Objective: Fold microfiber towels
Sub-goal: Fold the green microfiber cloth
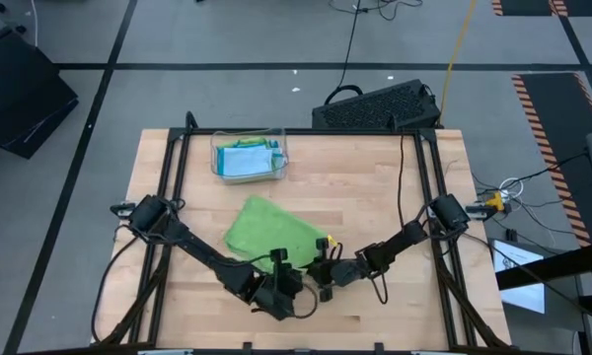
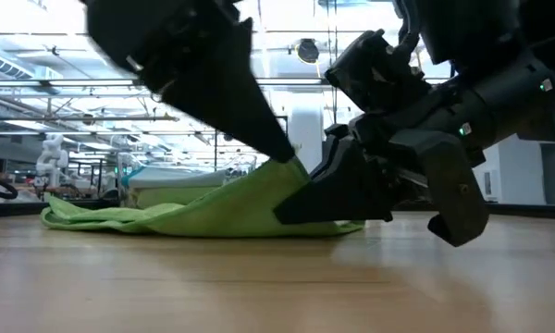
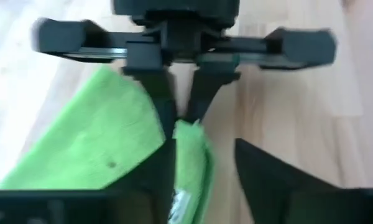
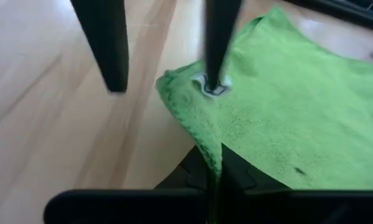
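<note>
A lime green microfiber towel (image 1: 271, 232) lies folded on the wooden table, most of it flat. Its near right corner, with a small white tag (image 4: 212, 88), is raised a little. My right gripper (image 4: 214, 165) comes in from the table's right and is shut on the towel's edge at that corner. My left gripper (image 4: 165, 84) comes from the left and stands open over the same corner. One of its fingers is at the tag and the other is over bare wood. A clear plastic tray (image 1: 249, 156) at the back holds light blue and green towels. My left gripper touches the green towel with one fingertip (image 4: 216, 74) only, set from above on the corner at the white tag; its other finger (image 4: 109, 62) stands clear beside the towel. My right gripper pinches the towel's folded edge (image 4: 206, 146) between its two shut fingers, close to the tagged corner. It comes nearly level from the table's right. The edge is lifted slightly (image 2: 279, 176); the rest of the towel lies on the table.
Bare wood lies to the near left and right of the towel. The black frame rails (image 1: 173, 187) run along both sides of the table. A black keyboard-like box (image 1: 375, 106) sits beyond the far edge.
</note>
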